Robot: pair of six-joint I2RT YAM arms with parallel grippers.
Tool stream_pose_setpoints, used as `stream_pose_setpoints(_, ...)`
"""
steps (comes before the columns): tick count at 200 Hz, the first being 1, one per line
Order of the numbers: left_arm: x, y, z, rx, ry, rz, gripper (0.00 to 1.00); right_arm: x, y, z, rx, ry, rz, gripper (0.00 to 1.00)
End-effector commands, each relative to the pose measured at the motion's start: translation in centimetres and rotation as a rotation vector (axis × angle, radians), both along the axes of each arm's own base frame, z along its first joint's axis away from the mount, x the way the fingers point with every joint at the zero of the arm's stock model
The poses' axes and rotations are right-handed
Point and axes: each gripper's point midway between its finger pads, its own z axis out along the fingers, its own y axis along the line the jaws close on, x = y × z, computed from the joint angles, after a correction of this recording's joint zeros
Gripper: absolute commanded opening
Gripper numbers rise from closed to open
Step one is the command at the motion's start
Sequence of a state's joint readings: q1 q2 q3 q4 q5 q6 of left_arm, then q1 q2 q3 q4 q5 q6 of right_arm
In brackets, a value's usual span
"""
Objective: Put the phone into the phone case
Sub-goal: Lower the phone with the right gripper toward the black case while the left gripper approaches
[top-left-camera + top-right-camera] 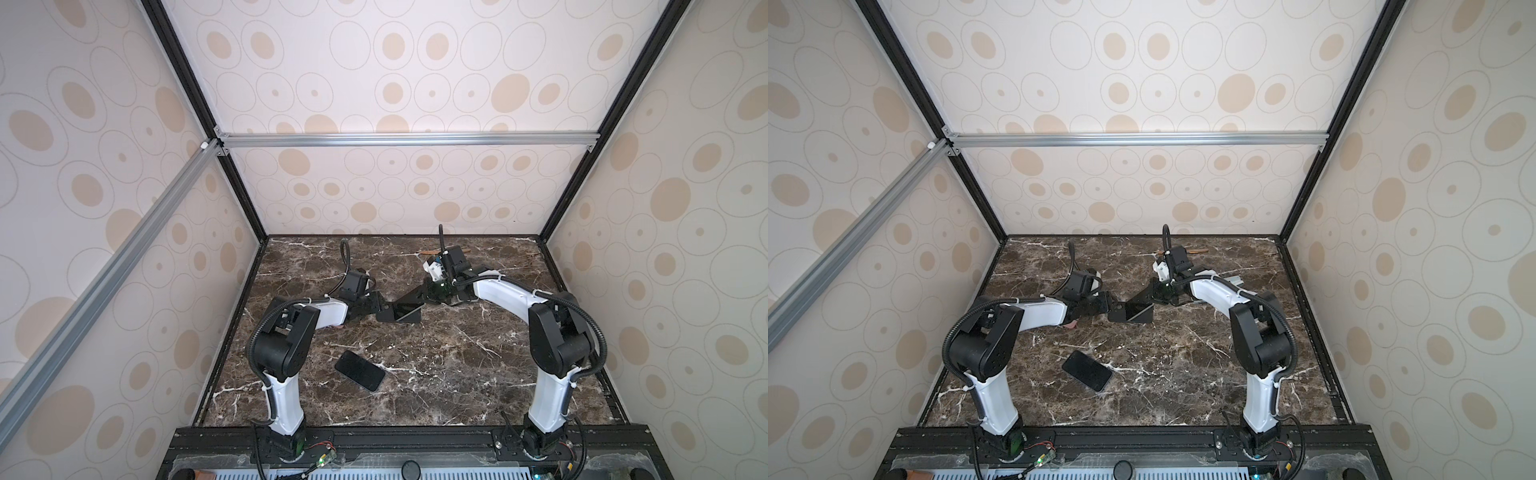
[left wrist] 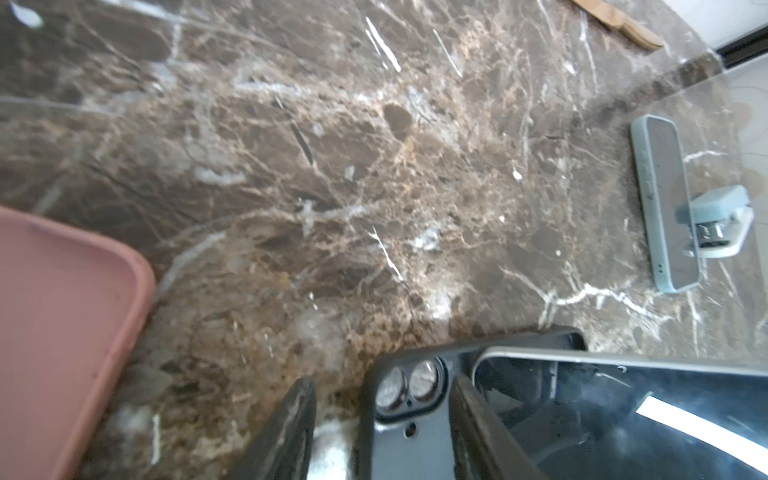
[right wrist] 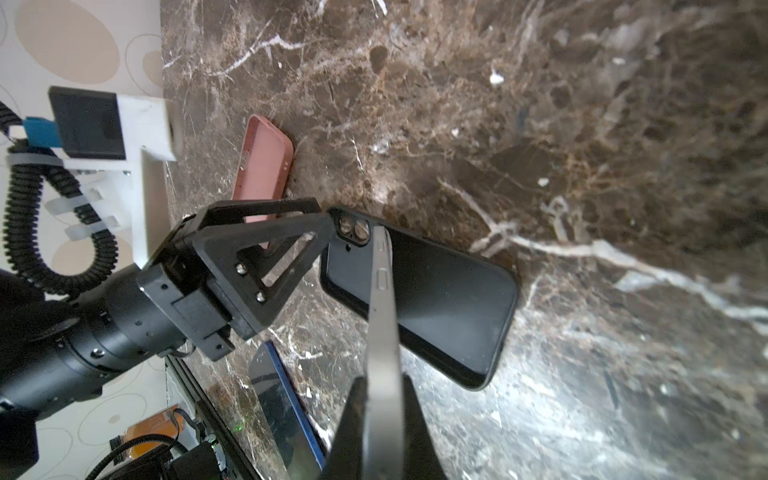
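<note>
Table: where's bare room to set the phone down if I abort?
Widest bare marble: front, between the spare phone and the right arm. Back left corner is bare too. Crowded: mid-table, where left gripper and right gripper with the phone meet over the black case, pink case alongside.

Top views: high, looking down, far. Wrist views: close; share black case (image 3: 449, 299).

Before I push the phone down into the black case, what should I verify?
1. Right gripper shut on phone: ok.
2. Phone seated flat in black case: not ok, it stands tilted.
3. Left gripper bracing black case: not ok, open, astride its camera end.
4. Phone's cameras facing the cutout: cannot tell.
5. Pink case clear of black case: ok.
6. Spare phone lying apart on table: ok.
</note>
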State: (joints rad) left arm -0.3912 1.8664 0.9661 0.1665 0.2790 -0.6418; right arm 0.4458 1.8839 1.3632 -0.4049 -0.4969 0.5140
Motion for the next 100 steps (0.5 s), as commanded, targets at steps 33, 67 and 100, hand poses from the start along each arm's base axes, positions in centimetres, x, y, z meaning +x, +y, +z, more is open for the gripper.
stream_pose_setpoints(33,-5.2,-2.8,0.5,-0.123,0.063,-0.067,0.52,-4.3,-3.6,-1.2,-0.089,0.101,-0.06,0.0)
stream_pose_setpoints(67,-6.4,-4.0,0.7,-0.139,0.078,-0.09,0.52,-4.7,-3.3,-1.2,-0.039,0.109,-0.083,0.0)
stream_pose_setpoints(100,-6.9,-4.2,0.5,-0.121,0.107,-0.093,0.52,-4.9,-3.2,-1.2,-0.015,0.099,-0.083,0.0)
